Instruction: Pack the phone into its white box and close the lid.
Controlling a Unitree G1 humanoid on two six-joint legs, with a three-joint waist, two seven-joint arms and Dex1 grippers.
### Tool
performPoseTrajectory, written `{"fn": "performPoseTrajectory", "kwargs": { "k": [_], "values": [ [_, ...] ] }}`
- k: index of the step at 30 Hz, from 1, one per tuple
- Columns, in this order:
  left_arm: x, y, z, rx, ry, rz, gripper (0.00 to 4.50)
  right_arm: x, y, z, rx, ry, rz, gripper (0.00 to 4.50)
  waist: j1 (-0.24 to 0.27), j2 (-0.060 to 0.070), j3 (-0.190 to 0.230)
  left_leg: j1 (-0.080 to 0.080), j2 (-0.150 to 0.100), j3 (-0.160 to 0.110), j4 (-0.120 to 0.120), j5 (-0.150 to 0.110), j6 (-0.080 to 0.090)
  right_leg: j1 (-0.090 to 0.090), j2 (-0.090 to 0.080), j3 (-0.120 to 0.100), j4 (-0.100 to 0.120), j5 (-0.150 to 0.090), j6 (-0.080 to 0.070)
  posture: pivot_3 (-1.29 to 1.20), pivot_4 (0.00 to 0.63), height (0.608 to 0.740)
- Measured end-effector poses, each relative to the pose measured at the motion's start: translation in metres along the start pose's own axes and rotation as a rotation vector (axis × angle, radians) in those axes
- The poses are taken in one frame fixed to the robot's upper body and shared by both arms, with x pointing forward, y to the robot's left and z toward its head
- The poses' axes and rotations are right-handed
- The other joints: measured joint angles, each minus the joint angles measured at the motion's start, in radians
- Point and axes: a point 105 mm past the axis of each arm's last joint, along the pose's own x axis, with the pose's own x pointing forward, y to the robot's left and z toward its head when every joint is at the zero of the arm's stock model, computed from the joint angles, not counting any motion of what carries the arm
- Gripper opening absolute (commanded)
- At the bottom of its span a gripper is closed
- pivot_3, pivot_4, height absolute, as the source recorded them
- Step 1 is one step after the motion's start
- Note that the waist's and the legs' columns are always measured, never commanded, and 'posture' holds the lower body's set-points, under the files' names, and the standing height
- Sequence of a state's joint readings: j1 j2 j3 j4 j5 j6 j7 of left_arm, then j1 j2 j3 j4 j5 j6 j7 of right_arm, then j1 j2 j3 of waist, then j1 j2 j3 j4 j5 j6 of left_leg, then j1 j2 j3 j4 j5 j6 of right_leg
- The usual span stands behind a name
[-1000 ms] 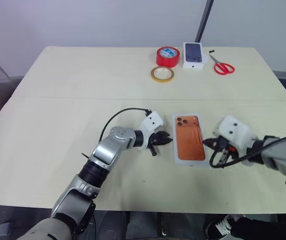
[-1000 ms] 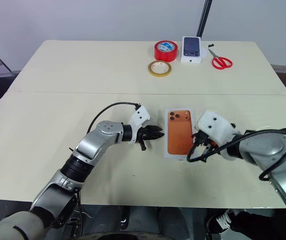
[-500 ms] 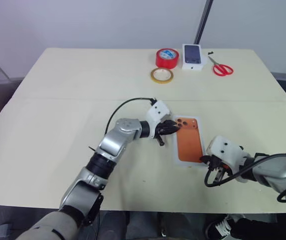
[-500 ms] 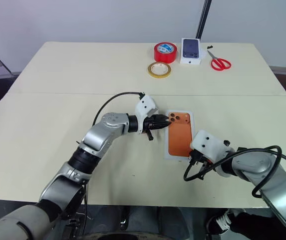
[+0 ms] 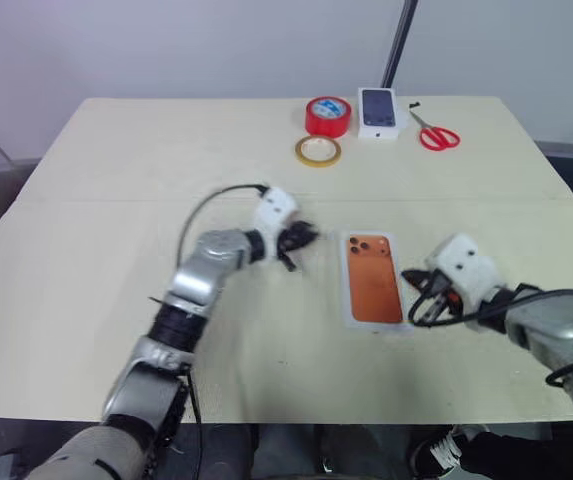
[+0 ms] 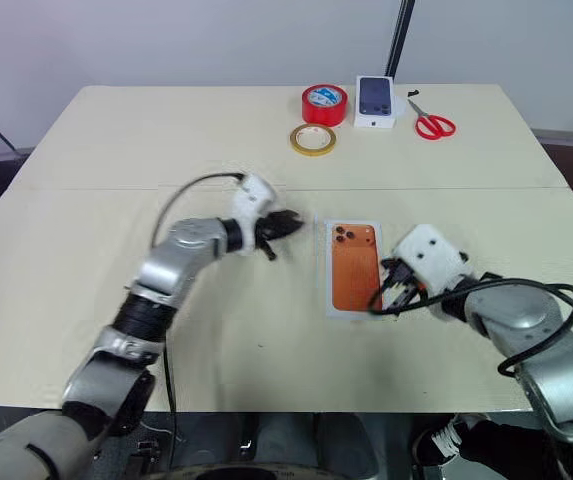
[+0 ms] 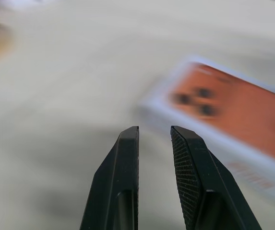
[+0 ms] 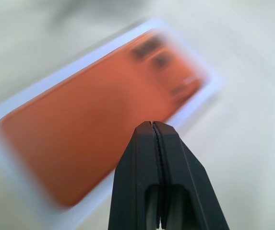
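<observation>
Lying flat on the pale desk [image 5: 116, 260], the lid [image 5: 371, 277] shows its printed orange phone face up, sitting on its white box near the middle of the desk's near half, its long sides running away from the robot. The phone itself cannot be seen, so whether it lies inside cannot be told.

The left pincer [image 5: 301, 238] hangs above the desk to the left of the box, apart from it, pointing toward it; its two black fingers [image 7: 190, 177] stand a narrow gap apart with nothing between them. In the left wrist view the box's camera-lens end lies ahead of those fingers.

The right pincer [image 6: 384, 283] sits at the right long edge of the box, roughly level with the middle of that edge; whether it touches the box cannot be told. Its fingers [image 8: 147, 177] are pressed together, holding nothing, and the right wrist view has them above the orange print.

Along the far edge of the desk, well apart from the box, stand a red tape roll [image 5: 328, 115], a yellowish tape ring [image 5: 318, 151] just in front of it, a smaller white box [image 5: 378, 112] with a dark phone picture, and red-handled scissors [image 5: 432, 132].
</observation>
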State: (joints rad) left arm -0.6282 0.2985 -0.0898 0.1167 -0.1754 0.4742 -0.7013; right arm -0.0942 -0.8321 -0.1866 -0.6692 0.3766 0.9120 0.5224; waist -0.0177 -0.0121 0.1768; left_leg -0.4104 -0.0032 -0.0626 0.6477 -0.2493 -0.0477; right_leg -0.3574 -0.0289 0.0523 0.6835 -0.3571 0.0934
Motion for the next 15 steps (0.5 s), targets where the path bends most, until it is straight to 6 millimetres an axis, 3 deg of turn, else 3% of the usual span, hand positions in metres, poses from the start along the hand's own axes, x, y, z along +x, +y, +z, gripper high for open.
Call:
{"fn": "performPoseTrajectory", "kwargs": {
  "k": [3, 6, 11, 15],
  "values": [
    [-0.049, 0.042, -0.014, -0.012, 0.024, 0.174, 1.10, 0.009, -0.019, 0.003, 0.087, -0.063, -0.068, 0.02, 0.001, 0.001, 0.000, 0.000, 0.000, 0.000, 0.000, 0.000, 0.000, 0.000, -0.001, 0.000, 0.000, 0.000, 0.000, 0.00, 0.150, 0.740],
    [-0.084, 0.065, -0.026, -0.055, 0.044, 0.288, 1.10, 0.018, -0.028, 0.009, 0.156, -0.125, -0.085, 0.02, 0.012, 0.001, 0.000, 0.000, -0.001, 0.000, 0.000, 0.000, 0.000, 0.000, -0.001, -0.001, 0.000, 0.000, 0.000, 0.00, 0.150, 0.740],
    [-0.121, 0.077, -0.043, -0.058, 0.089, 0.405, 1.10, 0.027, -0.033, 0.008, 0.217, -0.162, -0.058, 0.02, 0.015, 0.001, 0.000, 0.000, -0.002, 0.000, 0.000, 0.000, 0.000, 0.000, -0.004, -0.001, -0.001, 0.000, 0.000, 0.00, 0.150, 0.740],
    [-0.127, 0.076, -0.046, -0.075, 0.081, 0.444, 1.10, 0.032, -0.026, 0.007, 0.228, -0.166, -0.010, 0.02, 0.012, 0.001, 0.000, 0.000, -0.001, 0.000, 0.000, 0.000, 0.000, 0.000, -0.003, -0.001, 0.000, 0.000, 0.000, 0.00, 0.150, 0.740]
  ]
}}
